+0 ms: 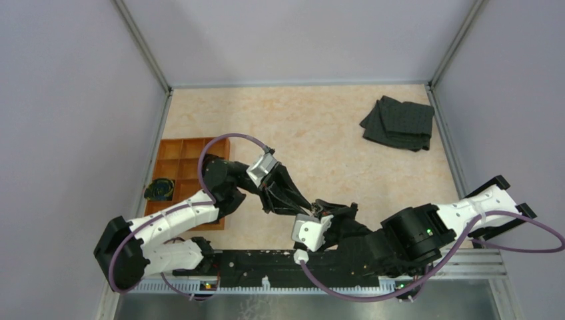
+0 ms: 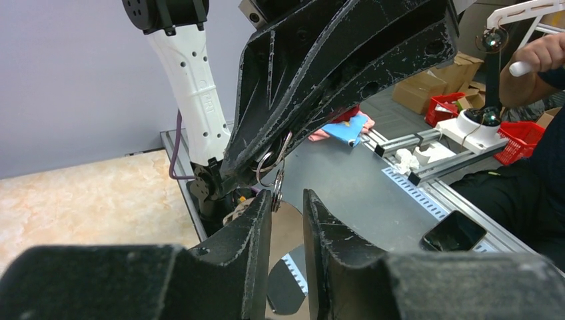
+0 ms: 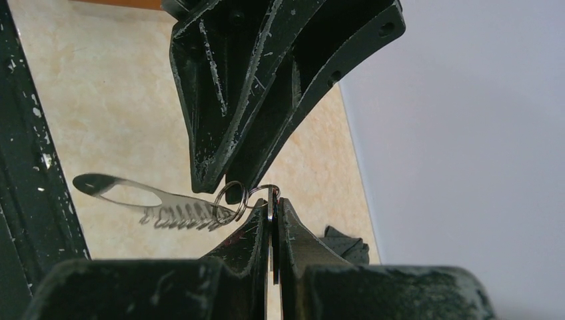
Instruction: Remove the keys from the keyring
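Clamping a key edge-on, the right gripper has its jaws clenched on it, in mid-air over the table. Tips of the left gripper sit at the ring's loop, jaws slightly parted. One key hangs off the ring, outside both jaws.

Top view's no help, the keyring is way too tiny mid-frame. Right wrist view: part of it vanishes inside the right gripper, and a dark lump low center is half hidden, can't tell what. The person is cut off at the left wrist view's right edge.
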{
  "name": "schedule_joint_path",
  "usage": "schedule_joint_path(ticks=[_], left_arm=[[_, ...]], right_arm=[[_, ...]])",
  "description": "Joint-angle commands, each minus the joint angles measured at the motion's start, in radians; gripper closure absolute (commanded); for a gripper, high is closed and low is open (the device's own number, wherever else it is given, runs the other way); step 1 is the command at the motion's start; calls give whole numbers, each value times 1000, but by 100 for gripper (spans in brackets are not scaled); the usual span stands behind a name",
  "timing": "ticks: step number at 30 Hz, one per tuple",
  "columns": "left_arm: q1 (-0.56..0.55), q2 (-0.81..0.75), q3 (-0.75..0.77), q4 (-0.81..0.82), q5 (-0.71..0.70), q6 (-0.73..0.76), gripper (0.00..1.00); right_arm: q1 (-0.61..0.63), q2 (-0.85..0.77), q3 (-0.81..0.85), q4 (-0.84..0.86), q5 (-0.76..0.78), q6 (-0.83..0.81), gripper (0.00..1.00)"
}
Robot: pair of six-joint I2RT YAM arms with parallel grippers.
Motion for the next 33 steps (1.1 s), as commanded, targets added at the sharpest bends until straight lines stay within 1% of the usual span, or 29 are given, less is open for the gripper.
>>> schedule_joint_path(ticks=[1, 11, 14, 16, 20, 24, 33], left_arm=[[-13, 6, -10, 67, -15, -11, 72], [-17, 20, -35, 113, -64, -55, 79], [-17, 13, -41, 100, -86, -52, 85], [-17, 5, -53, 90, -110, -47, 92], [-17, -34, -83, 68, -172, -25, 100], [-17, -73, -121, 79, -233, -19, 100], [-17, -124, -148, 134, -263, -32, 100]], right_arm=[[11, 5, 47, 3, 36, 12, 100], [11, 5, 44, -8, 45, 29, 100], [12, 7, 44, -17, 53, 39, 100], [12, 7, 44, -21, 55, 47, 100], [11, 7, 40, -40, 56, 74, 100], [12, 3, 21, -60, 51, 114, 100], [12, -17, -50, -24, -1, 162, 100]])
